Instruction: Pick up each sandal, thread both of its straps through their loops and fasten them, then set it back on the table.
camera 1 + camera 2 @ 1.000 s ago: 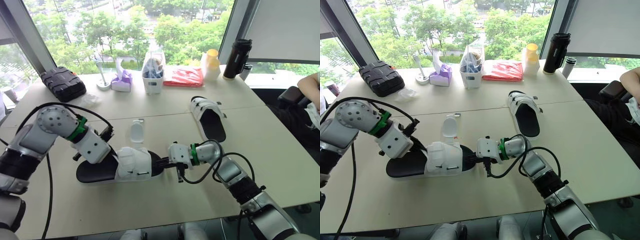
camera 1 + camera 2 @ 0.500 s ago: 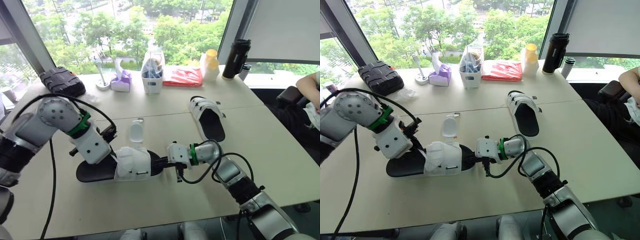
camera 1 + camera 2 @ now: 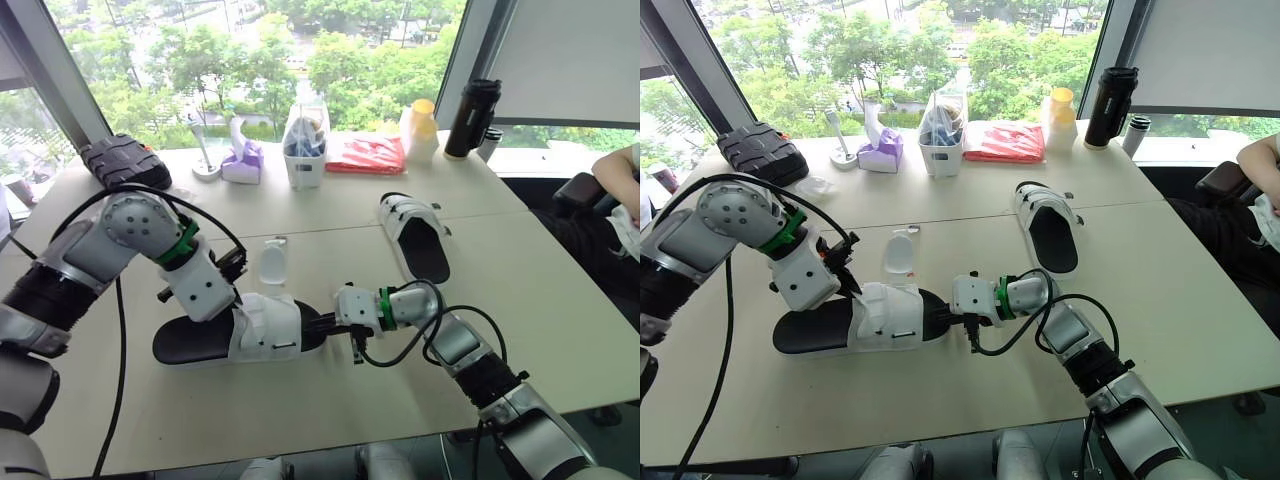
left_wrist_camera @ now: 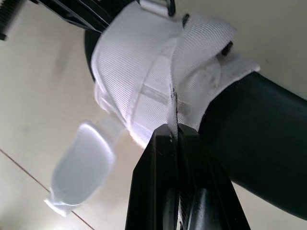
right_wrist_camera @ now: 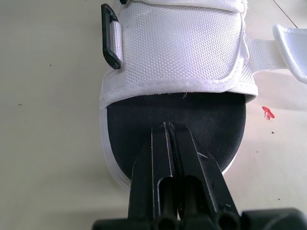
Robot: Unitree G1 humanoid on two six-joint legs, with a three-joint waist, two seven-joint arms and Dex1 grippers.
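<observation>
A black case (image 3: 125, 163), tissues (image 3: 243, 162) and a red packet (image 3: 365, 154) lie at the surface's (image 3: 560, 300) far edge. A flask (image 3: 462, 118) stands beside a bottle (image 3: 421, 130).

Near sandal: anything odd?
Yes. On the near sandal, one strap sticks out sideways, flat on the table, unfastened; the black loop on the opposite side is empty.
</observation>
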